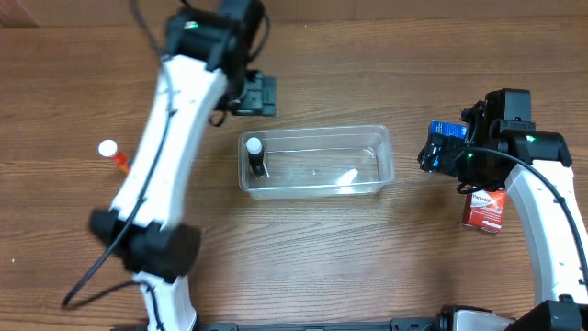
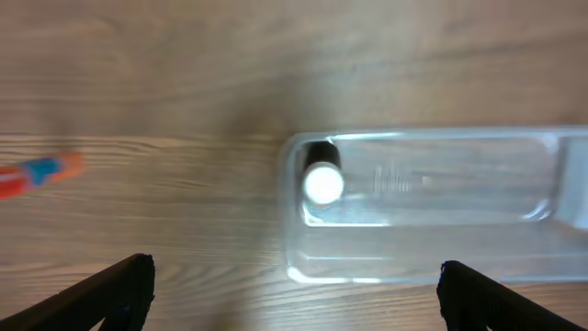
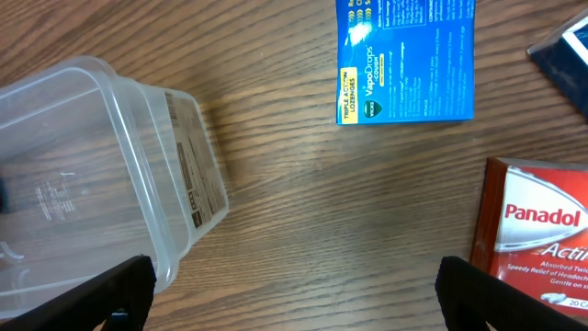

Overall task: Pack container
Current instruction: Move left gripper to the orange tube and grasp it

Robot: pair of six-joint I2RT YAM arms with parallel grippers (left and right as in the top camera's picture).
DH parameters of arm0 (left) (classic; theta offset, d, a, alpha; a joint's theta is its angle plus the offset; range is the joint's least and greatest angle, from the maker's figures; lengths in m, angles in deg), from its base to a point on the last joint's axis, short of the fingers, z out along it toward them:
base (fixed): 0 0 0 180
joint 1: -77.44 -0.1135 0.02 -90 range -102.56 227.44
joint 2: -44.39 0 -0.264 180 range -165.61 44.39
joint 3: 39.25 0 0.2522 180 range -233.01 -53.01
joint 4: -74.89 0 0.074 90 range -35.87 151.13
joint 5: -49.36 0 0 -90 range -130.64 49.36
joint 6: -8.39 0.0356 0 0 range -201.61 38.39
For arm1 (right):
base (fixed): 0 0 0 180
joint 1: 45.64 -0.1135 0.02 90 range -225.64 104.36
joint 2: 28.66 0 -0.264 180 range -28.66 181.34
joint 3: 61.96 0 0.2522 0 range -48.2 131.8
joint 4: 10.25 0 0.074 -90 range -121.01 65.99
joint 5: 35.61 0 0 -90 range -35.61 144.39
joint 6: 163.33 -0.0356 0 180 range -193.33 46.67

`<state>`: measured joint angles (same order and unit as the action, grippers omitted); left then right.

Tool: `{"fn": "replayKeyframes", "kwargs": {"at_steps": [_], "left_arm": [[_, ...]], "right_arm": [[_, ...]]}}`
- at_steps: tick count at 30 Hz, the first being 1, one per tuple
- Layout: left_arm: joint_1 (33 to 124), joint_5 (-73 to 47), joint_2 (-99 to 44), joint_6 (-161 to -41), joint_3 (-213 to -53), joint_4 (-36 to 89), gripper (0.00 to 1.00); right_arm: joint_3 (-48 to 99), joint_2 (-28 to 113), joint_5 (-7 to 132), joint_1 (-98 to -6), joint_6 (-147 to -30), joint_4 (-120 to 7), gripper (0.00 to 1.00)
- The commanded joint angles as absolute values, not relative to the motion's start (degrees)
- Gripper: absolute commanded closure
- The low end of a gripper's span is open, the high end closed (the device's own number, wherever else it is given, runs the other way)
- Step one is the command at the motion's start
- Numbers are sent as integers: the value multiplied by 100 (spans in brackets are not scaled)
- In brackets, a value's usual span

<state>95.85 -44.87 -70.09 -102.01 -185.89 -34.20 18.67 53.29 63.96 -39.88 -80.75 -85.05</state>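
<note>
Container [image 1: 317, 131] was recorded at table centre, long axis running 9 to 3 o'clock. A white-capped bottle [image 1: 254, 154] was seen upright inside, at the 9 o'clock end. Left gripper [image 2: 294, 268] was held at 11 o'clock of the container, fingers spread wide, empty. Right gripper [image 3: 294, 267] was noted at 3 o'clock, likewise wide and empty, near a blue VapoDrops box [image 3: 407, 60] and a red Panadol box [image 3: 537, 244]. An orange tube [image 1: 118, 158] was logged at 9 o'clock, well apart.
</note>
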Motion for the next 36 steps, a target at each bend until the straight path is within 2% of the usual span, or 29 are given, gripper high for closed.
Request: {"fn": "replayKeyframes", "kwargs": {"at_steps": [1, 6, 11, 17, 23, 26, 33, 36], "left_arm": [[8689, -4771, -6202, -10096, -18779, -3549, 0], [7349, -4647, -6357, -10179, -18532, -3562, 0], [6503, -4583, -6751, -10177, -17734, -3298, 0], [5990, -4507, -7321, -10129, -16790, -2777, 0], [5848, -4507, -7859, -10087, -16528, -2537, 1], [5848, -4509, -8038, -10085, -16528, -2557, 13], [5848, -4601, -8069, -10087, -16530, -2550, 59], [5850, -4712, -8060, -10090, -16530, -2572, 67]], "right_arm": [[2044, 5316, 6345, -3955, -8035, -8480, 0], [2044, 5318, 6347, -3955, -8035, -8483, 0], [2044, 5318, 6347, -3955, -8035, -8483, 0], [2044, 5318, 6347, -3955, -8035, -8485, 0], [2044, 5318, 6345, -3955, -8035, -8487, 0], [2044, 5316, 6345, -3955, -8035, -8502, 0], [2044, 5316, 6345, -3955, -8035, -8502, 0], [2044, 5316, 6345, -3955, -8035, -8502, 0]]}}
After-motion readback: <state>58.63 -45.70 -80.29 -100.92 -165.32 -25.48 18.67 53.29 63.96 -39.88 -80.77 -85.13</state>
